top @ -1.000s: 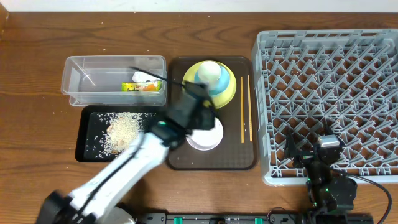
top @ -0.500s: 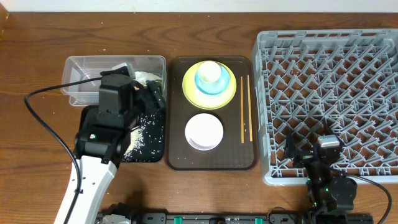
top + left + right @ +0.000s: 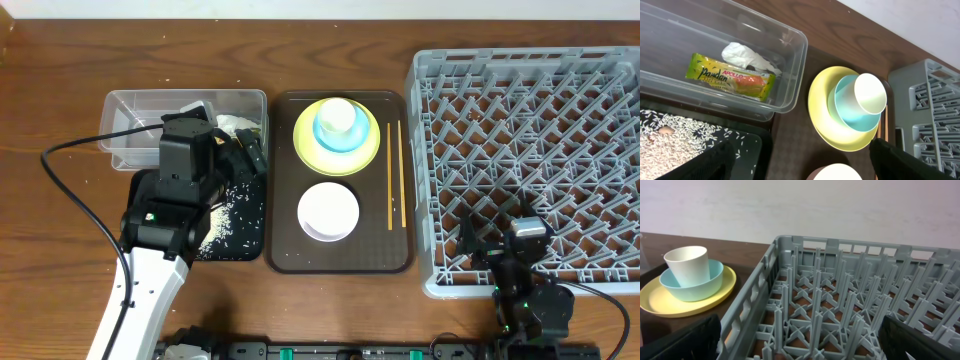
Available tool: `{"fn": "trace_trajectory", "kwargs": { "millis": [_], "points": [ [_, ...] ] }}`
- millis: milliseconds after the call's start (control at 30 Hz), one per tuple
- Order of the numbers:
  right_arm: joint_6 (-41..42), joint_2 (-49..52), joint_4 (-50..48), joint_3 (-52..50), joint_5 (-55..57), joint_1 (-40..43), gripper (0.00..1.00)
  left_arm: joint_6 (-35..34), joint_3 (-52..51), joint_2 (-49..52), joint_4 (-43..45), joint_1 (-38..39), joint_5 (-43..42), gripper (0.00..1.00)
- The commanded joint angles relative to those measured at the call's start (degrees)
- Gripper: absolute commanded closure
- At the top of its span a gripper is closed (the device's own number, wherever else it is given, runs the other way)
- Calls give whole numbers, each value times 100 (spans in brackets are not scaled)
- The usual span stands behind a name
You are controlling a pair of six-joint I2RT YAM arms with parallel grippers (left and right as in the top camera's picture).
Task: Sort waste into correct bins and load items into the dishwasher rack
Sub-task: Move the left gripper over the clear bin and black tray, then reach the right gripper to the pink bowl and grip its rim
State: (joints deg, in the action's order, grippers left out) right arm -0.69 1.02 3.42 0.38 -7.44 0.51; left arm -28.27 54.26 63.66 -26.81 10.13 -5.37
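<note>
While its two dark fingers (image 3: 715, 161) stand spread wide with nothing between them, the left gripper (image 3: 800, 150) hangs above the corner where the clear plastic rectangular tub (image 3: 792, 75) meets the shallow black rectangular tray (image 3: 754, 146). Inside the tub lie the yellow-green and orange snack wrapper (image 3: 730, 77) and, touching it on the far side, the crumpled white tissue (image 3: 747, 56). Whitish rice-like scraps (image 3: 670, 145) are strewn over the black tray. Just beside both bins sits the dark brown serving tray (image 3: 340, 255), carrying the yellow-green round plate (image 3: 820, 117) with the light blue bowl (image 3: 847, 112) on it and the small white cup (image 3: 870, 93) upright in that bowl. Nearer the robot on the same tray is the white bowl (image 3: 328, 211), and two thin wooden chopsticks (image 3: 396, 175) lie along its right side. The right gripper (image 3: 800, 335) also has its fingers wide apart and empty, poised at the near left corner of the large grey plastic lattice rack (image 3: 540, 120), which rests on the wooden table (image 3: 60, 120).
</note>
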Motion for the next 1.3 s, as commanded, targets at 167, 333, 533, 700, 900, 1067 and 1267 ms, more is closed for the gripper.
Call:
{"fn": "trace_trajectory", "kwargs": {
  "millis": [167,333,533,700,900,1067,1267],
  "points": [
    [-46,-4,22,-7,13,-59,1,52,101,33,-17,-24,50,11],
    [-46,-4,22,-7,15,-59,1,52,101,33,-17,-26,50,11],
    [-46,-4,22,-7,15,-59,1,52,101,33,-17,-24,50,11],
    [-48,-2,24,-7,15,-59,1,52,101,33,-17,-24,50,11],
    [-68,0,-55,-7,83,-59,1,52,101,33,-17,-24,50,10],
    [234,0,-640,-7,-50,-59,1,52,101,33,-17,-24,50,11],
    [826,63,133,341,-262,-59,1,52,101,33,-17,-26,50,10]
  ]
}}
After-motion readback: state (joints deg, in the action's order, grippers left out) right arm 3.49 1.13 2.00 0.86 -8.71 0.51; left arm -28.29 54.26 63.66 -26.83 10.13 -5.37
